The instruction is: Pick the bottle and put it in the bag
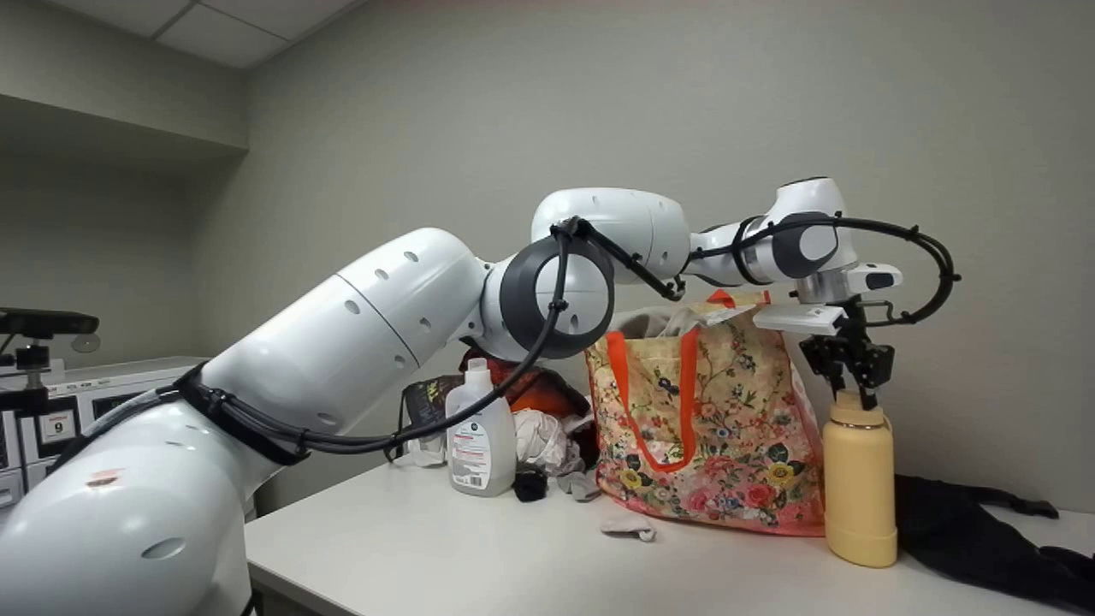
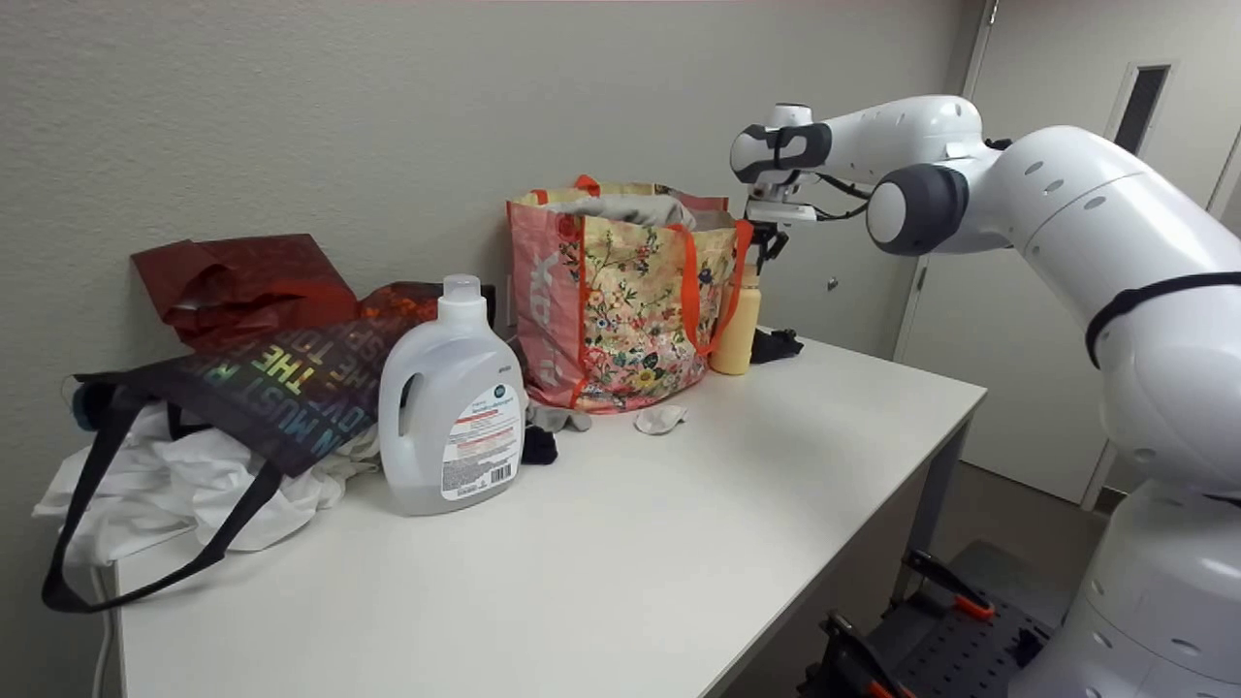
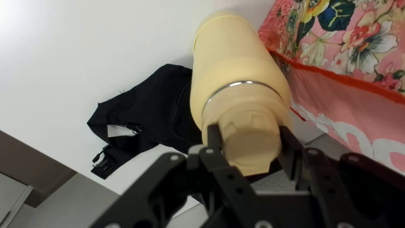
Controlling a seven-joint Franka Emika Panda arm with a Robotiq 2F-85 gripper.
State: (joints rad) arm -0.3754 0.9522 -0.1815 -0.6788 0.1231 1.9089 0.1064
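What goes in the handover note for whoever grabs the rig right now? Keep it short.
Gripper state: the tool is at the bottle, fingers on either side of the cap; they're clamped.
Where: the bottle stands upright on the table, beside the bag. The bag is upright, with grey cloth showing at its open top.
Done: tool positioned at the cap.
Left: lift the bottle, put it in the bag. Probably lift well above the rim and handles first.
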